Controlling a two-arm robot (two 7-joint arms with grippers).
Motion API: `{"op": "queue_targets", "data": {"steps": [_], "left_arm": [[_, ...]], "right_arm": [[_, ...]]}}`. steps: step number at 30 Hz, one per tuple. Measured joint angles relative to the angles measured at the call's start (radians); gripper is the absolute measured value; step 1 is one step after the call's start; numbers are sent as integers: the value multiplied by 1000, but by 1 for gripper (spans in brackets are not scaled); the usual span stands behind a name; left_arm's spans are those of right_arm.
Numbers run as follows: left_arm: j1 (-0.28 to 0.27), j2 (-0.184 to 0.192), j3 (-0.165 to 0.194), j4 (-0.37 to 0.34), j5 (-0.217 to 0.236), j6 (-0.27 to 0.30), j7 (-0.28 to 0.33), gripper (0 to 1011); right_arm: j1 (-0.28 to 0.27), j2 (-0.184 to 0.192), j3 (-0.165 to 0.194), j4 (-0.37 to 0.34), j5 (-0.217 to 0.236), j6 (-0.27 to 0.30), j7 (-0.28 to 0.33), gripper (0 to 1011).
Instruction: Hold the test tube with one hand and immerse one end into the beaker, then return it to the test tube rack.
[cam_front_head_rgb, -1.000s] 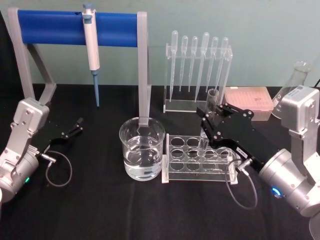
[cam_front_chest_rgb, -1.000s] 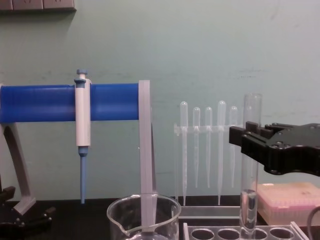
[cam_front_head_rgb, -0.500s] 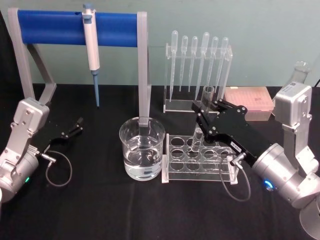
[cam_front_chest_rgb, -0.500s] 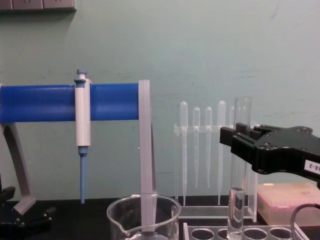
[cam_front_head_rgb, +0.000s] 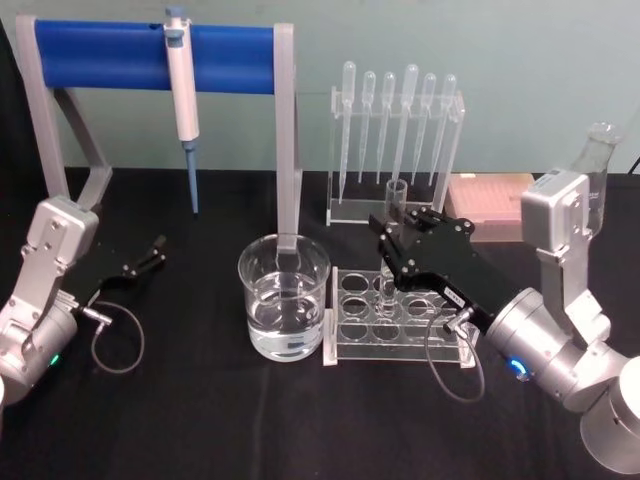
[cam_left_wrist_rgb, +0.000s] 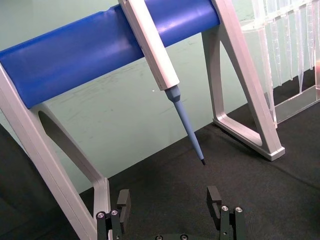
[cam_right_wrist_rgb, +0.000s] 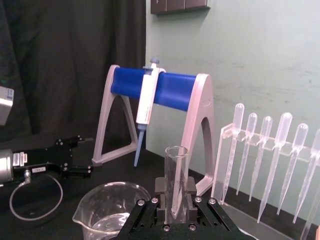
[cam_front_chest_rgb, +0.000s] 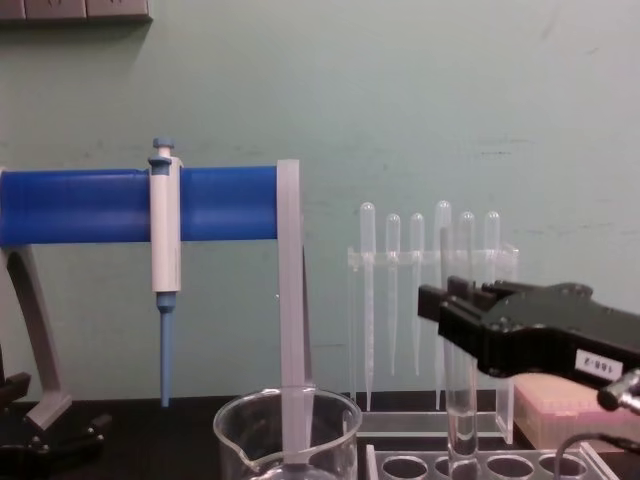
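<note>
Right gripper (cam_front_head_rgb: 388, 243) over the clear tube rack (cam_front_head_rgb: 400, 320), fingers (cam_right_wrist_rgb: 190, 188) clamped on the test tube (cam_front_head_rgb: 391, 240) a little below its rim. Tube upright, rim just above the black fingers, rounded bottom down at the rack's holes; from the chest view the lower end (cam_front_chest_rgb: 461, 420) reaches the top of the rack (cam_front_chest_rgb: 480, 465), though whether it sits inside a hole or just above one cannot be told. In the right wrist view the tube (cam_right_wrist_rgb: 175, 180) stands straight between the two pads, open rim on top.

Beaker (cam_front_head_rgb: 284, 297) on the black tabletop (cam_front_head_rgb: 200, 400) just left of the rack, partly filled with clear liquid, spout side to the left in the chest view (cam_front_chest_rgb: 288, 430). Tube and beaker apart, the rack's left end between them.

Left gripper (cam_front_head_rgb: 148, 254) low over the tabletop on the left side, well apart from the beaker, fingers (cam_left_wrist_rgb: 123, 205) spread and holding nothing.

Behind the beaker, a grey stand with a blue bar (cam_front_head_rgb: 150, 55), a white-and-blue pipettor (cam_front_head_rgb: 183, 100) hanging from it, tip down. Behind the rack, a clear holder with a row of plastic pipettes (cam_front_head_rgb: 395, 120). Further right, a pink tip box (cam_front_head_rgb: 490, 205) and a glass flask (cam_front_head_rgb: 597, 165) near the right arm's silver housing.
</note>
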Motion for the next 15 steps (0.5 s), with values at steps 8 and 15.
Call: {"op": "queue_targets", "data": {"steps": [8, 15], "left_arm": [[0, 0, 0, 0, 0, 0, 0, 1000], [0, 0, 0, 0, 0, 0, 0, 1000]], "right_arm": [[15, -9, -17, 44, -3, -2, 7, 225], [23, -13, -35, 76, -11, -4, 14, 225]]}}
